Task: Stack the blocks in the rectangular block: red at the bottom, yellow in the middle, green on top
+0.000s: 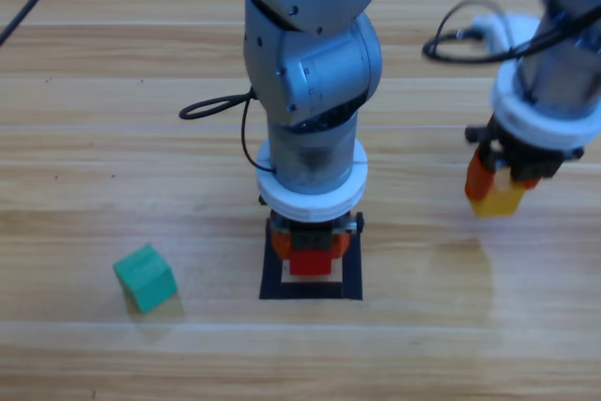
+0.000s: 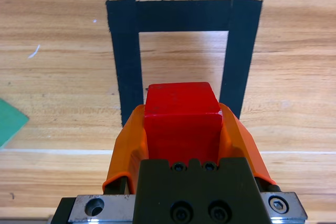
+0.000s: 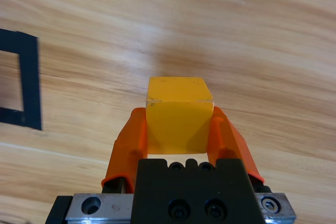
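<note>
Left hand is gripping the matte red cube over the black tape square; right hand, well right of it, is clasping the yellow cube.

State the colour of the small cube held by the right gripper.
Yellow: the small matte yellow cube in the right gripper, best shown in the right wrist view.

Left claw over the tape square at bench centre, red cube between its jaws. Green cube on the bench, well left of the square. Right claw well right, clasping the yellow cube.
</note>
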